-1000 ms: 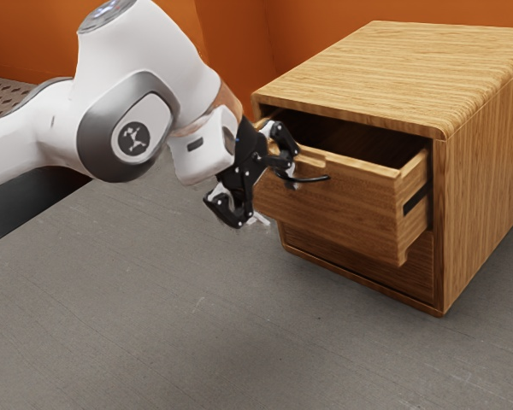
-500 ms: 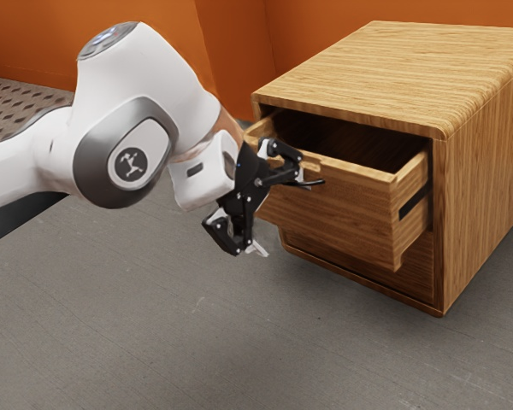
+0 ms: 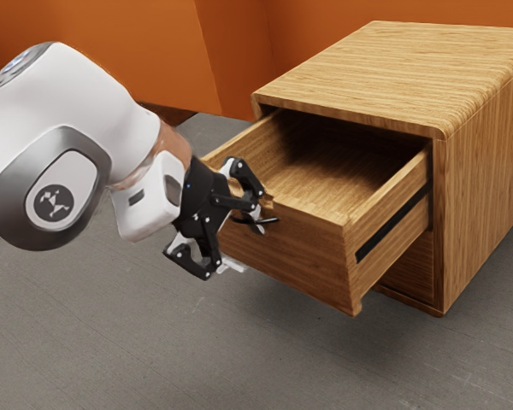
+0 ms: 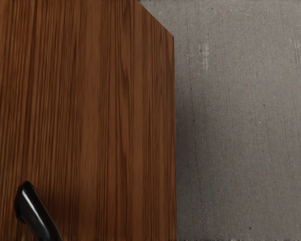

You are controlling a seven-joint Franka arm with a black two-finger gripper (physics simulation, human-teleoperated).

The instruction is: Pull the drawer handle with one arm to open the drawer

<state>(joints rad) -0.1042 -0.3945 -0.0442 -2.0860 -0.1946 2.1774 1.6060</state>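
A wooden cabinet [image 3: 410, 77] stands on the floor at the exterior view's right. Its upper drawer [image 3: 299, 248] is pulled far out, with its bare inside showing. A thin black handle [image 3: 262, 221] sticks out of the drawer's front. My black gripper [image 3: 239, 220] is at that handle, open. One finger is above the handle and one below, spread wider than the bar. In the wrist view the dark wood drawer front [image 4: 80, 120] is close ahead, with one end of the black handle [image 4: 35, 216] beside it.
Grey floor [image 3: 239, 342] spreads in front of the cabinet, also seen as floor [image 4: 241, 125] beside the drawer front. An orange wall [image 3: 197, 51] runs behind. The white arm [image 3: 68, 171] comes in from the exterior view's left.
The drawer has slid much farther out toward the exterior view's left. My hand and arm have drawn back the same way with the handle.
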